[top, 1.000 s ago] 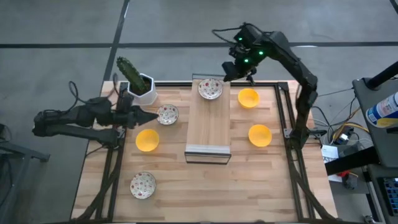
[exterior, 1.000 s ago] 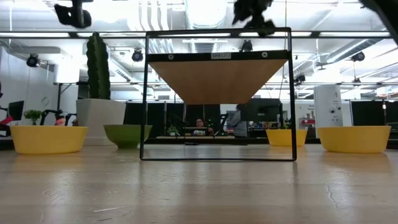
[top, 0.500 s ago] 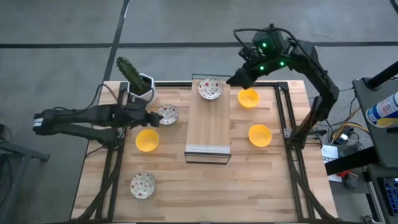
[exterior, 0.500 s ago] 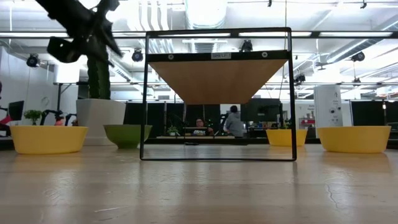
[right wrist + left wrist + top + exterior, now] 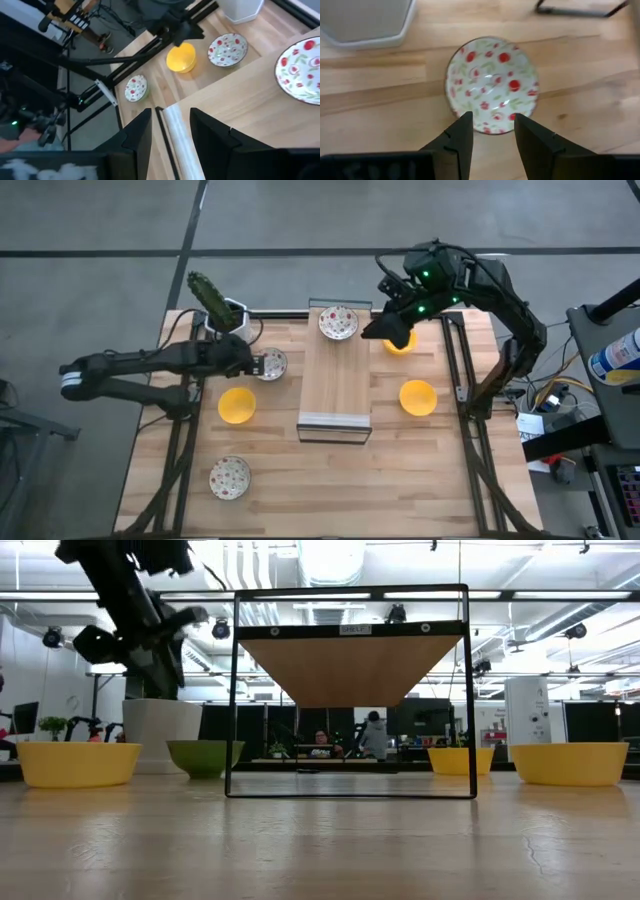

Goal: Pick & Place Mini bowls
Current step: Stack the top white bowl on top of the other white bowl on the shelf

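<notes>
Directly ahead of the open, empty left gripper (image 5: 492, 131) lies a floral bowl (image 5: 492, 84).

We are seeing a white planter (image 5: 232, 320) holding a green cactus (image 5: 207, 293) at ten o'clock, and a raised wooden shelf (image 5: 338, 385) standing centrally.

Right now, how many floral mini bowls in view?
3. One on the raised wooden board's far end, one at the left claw by the planter, one near the table's front-left corner.
</notes>
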Controlling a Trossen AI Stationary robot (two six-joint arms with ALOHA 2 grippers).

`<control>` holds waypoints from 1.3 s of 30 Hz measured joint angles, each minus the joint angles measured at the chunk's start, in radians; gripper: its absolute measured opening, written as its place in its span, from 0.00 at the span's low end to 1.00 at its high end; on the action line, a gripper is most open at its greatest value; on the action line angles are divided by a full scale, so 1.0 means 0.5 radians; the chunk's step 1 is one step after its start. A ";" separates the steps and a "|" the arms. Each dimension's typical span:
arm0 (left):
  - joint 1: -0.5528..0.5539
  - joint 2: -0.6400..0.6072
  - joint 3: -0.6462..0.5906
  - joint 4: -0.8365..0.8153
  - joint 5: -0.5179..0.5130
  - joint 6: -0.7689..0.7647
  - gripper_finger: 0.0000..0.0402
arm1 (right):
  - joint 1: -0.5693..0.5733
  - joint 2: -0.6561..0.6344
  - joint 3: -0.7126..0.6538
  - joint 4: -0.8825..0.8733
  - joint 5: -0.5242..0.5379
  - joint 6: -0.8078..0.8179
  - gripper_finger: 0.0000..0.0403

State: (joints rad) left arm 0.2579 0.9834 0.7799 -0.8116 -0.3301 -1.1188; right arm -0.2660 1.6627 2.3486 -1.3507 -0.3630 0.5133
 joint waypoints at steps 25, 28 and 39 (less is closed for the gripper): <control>0.417 0.553 0.000 0.129 0.197 0.306 0.34 | 0.181 -0.009 0.000 0.049 -0.006 0.006 0.28; 0.418 0.620 0.000 0.184 0.222 0.314 0.34 | 0.180 -0.009 0.000 0.052 -0.005 0.006 0.27; 0.421 0.811 0.000 0.231 0.322 0.366 0.34 | 0.180 -0.009 0.000 0.051 -0.005 -0.017 0.27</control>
State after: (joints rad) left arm 0.4685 1.3890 0.7799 -0.6962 -0.1688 -0.9357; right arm -0.1758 1.6581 2.3486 -1.3251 -0.3656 0.5047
